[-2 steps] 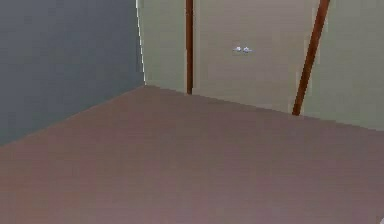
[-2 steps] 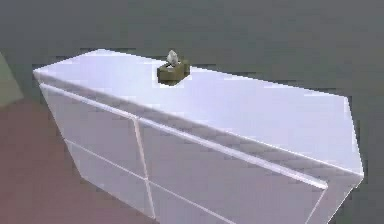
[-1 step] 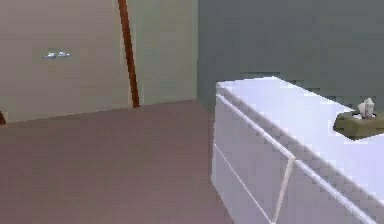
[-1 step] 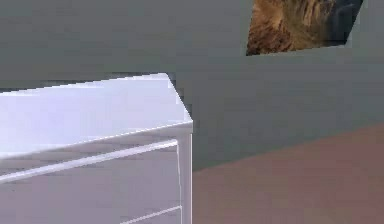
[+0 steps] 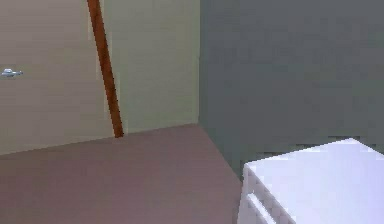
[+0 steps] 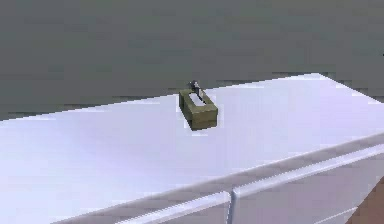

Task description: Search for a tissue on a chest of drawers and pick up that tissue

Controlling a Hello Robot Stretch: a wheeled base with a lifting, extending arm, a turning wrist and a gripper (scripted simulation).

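A small olive-brown tissue box (image 6: 200, 110) stands on the white top of a chest of drawers (image 6: 110, 150), a little right of the middle and toward the back. A pale and dark tuft sticks up from the box's top (image 6: 196, 90). Drawer fronts (image 6: 300, 195) run along the chest's near side. A corner of the same white chest (image 5: 320, 185) sits at the forward view's lower right.
A dark grey-green wall (image 6: 190, 40) rises right behind the chest. In the forward view a pale door (image 5: 45, 80) with a metal handle (image 5: 10, 73) and a brown frame post (image 5: 105, 70) stands at the left. Brown floor (image 5: 120, 180) lies in front.
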